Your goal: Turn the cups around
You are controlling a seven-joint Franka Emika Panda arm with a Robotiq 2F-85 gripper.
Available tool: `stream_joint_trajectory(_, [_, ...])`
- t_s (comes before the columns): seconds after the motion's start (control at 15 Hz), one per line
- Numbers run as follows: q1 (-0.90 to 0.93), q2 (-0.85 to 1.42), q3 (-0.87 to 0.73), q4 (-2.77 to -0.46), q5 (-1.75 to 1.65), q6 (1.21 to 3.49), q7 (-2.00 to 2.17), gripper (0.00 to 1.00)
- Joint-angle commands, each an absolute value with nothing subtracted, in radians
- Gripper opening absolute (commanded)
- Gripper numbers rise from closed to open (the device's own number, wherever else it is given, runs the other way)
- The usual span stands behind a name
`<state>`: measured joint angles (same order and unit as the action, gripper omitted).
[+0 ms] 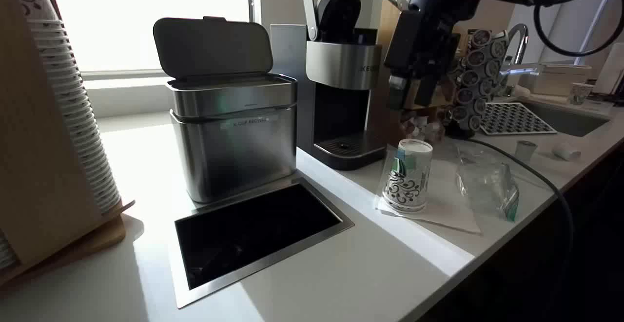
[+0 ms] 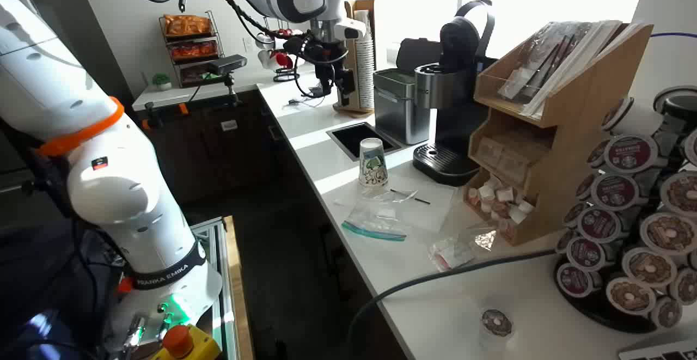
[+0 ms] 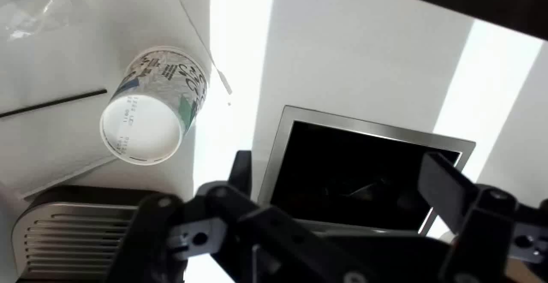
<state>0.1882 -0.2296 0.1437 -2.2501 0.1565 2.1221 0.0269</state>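
- In an exterior view I have bare counter (image 1: pixel 370 268) between the recess (image 1: pixel 273 259) and the front edge; the paper cup (image 1: pixel 408 180) stands upside down near the coffee maker (image 1: pixel 342 66).
- In an exterior view a clear zip bag (image 2: pixel 370 215) lies just beside the cup, a cable (image 2: pixel 463 271) crosses the counter, and a wooden organizer (image 2: pixel 582 142) and pod rack (image 2: pixel 642 266) crowd the back.
- In the wrist view my gripper (image 3: pixel 338 176) is spread wide, the recess showing through the gap, the cup outside it.
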Motion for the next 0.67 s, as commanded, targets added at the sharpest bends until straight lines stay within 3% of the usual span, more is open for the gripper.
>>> stream_joint_trajectory(0.0, [0.182, -0.229, 0.150, -2.248, 0.158, 2.120, 0.026, 1.00])
stream_joint_trajectory(0.33, [0.182, -0.229, 0.150, -2.248, 0.158, 2.120, 0.026, 1.00])
stream_joint_trajectory(0.6, [0.097, -0.206, 0.164, -2.295, -0.100, 2.242, 0.257, 1.00])
